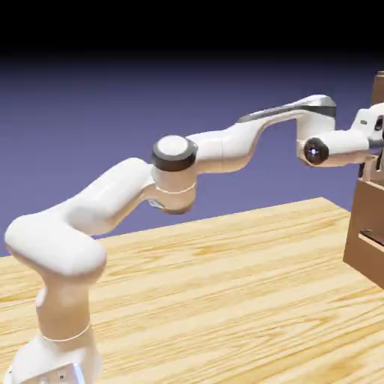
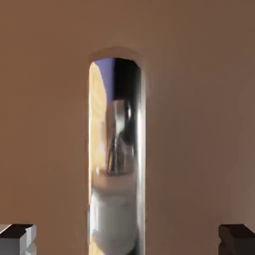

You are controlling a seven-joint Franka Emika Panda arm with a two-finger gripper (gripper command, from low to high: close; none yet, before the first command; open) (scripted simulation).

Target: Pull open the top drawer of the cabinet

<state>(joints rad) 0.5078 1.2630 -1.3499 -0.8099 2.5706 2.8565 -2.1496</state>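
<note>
The top drawer's (image 2: 199, 124) flat brown front fills the hand view. Its shiny grey bar handle (image 2: 117, 149) runs up the middle of that view and mirrors the arm. My gripper (image 2: 127, 240) straddles the handle: one fingertip (image 2: 17, 239) shows at the bottom left corner and the other at the bottom right, each with a gap to the bar. The jaws stand open and touch nothing. In the exterior view the hand (image 1: 369, 131) is right at the upper front of the cabinet (image 1: 366, 217), at the picture's right edge, and the fingers are hidden there.
The white arm (image 1: 176, 161) stretches from the lower left across the wooden table (image 1: 225, 300) to the cabinet. A lower drawer front on the cabinet stands slightly proud near the table.
</note>
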